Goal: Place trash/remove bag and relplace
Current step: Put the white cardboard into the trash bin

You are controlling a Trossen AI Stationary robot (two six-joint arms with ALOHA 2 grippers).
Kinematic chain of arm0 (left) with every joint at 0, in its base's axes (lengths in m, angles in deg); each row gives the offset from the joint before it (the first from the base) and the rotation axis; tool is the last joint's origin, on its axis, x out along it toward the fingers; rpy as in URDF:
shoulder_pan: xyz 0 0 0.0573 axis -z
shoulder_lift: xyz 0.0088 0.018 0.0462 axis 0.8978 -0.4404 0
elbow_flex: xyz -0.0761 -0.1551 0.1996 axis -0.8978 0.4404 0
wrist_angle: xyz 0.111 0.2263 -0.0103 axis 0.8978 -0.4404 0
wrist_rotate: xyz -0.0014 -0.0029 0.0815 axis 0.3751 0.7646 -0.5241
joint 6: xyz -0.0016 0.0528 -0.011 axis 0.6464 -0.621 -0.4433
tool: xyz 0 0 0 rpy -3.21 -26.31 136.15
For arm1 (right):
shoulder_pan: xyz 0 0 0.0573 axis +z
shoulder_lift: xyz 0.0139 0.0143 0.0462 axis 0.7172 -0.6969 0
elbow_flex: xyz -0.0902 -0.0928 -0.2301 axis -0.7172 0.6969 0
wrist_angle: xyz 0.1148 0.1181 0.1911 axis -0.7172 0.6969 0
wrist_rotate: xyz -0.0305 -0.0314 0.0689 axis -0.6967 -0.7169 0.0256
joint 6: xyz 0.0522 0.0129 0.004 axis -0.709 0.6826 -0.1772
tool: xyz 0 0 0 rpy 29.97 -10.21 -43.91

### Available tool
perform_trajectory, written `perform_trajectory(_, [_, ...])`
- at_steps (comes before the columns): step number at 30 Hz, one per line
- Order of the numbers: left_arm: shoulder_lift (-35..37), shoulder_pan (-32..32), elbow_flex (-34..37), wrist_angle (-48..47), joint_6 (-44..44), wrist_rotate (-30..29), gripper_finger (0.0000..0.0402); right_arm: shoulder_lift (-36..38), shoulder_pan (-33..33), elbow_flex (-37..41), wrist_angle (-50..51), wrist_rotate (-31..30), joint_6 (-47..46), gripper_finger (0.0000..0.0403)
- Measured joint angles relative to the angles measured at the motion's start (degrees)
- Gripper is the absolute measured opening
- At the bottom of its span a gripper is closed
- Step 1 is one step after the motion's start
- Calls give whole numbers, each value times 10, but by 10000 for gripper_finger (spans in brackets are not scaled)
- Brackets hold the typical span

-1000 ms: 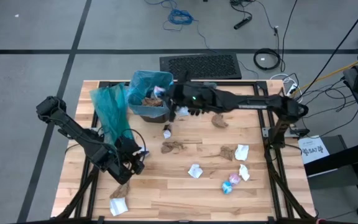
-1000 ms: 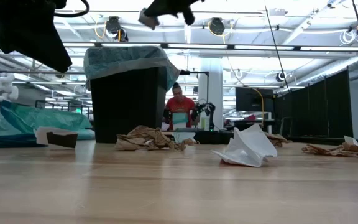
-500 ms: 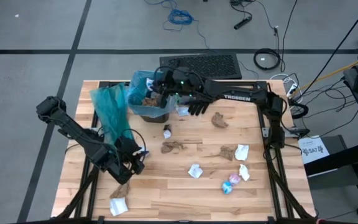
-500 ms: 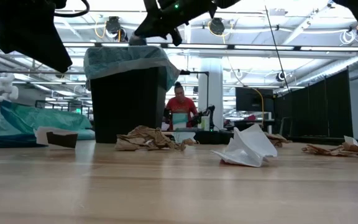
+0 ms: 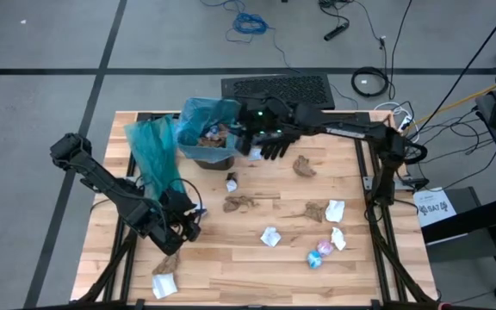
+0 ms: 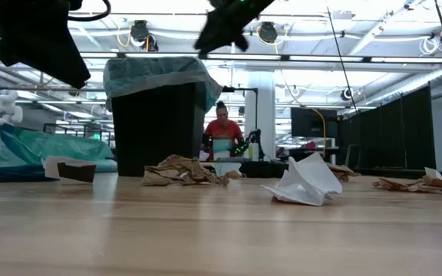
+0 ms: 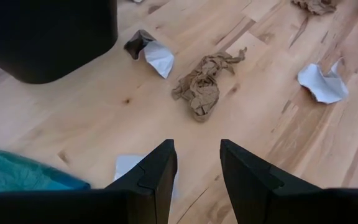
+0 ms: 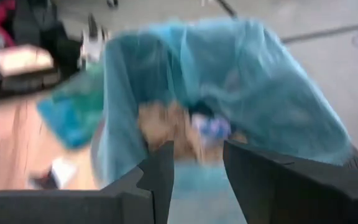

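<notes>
Trash [image 5: 241, 202] is mostly scattered across my table [image 5: 231, 267]; some's in the bin [image 5: 207, 131]. Right gripper [image 5: 246, 138] hovers beside its rim, fingers apart, empty. Left gripper [image 7: 194, 165] waits low, fingers parted.

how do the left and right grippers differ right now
The left gripper sits low over the table's near left, above scattered scraps; the right gripper is raised beside the lined bin. Left faces paper scraps on the wood, right faces the bin's trash. Both are open and empty.
</notes>
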Motion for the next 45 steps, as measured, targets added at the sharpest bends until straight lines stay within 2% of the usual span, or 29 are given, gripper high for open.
perform_trajectory(5, [-4, 0, 0, 1, 0, -1, 129, 44, 44, 0, 173, 1, -1, 124])
perform_trajectory(8, [-12, 0, 0, 7, 0, -1, 129, 63, 85, 2, 272, -18, -37, 124])
perform_trajectory(13, [-26, 0, 0, 24, 0, -1, 129, 101, 174, 45, 400, -75, -148, 124])
perform_trajectory(18, [-39, 0, 0, 42, 0, -2, 129, 155, 268, 127, 458, -121, -318, 123])
perform_trajectory(26, [-52, 0, 0, 55, 0, -1, 129, 259, 372, 324, 457, -147, -580, 123])
perform_trajectory(33, [-53, 0, 0, 56, -1, 5, 129, 345, 427, 516, 333, -116, -711, 123])
perform_trajectory(38, [-53, 0, 0, 59, -1, 6, 129, 369, 426, 608, 309, -117, -704, 123])
perform_trajectory(42, [-53, 0, 0, 63, -1, 6, 129, 378, 407, 659, 289, -89, -635, 123])
perform_trajectory(45, [-53, 0, 0, 72, -1, 6, 129, 392, 392, 697, 232, -70, -573, 123])
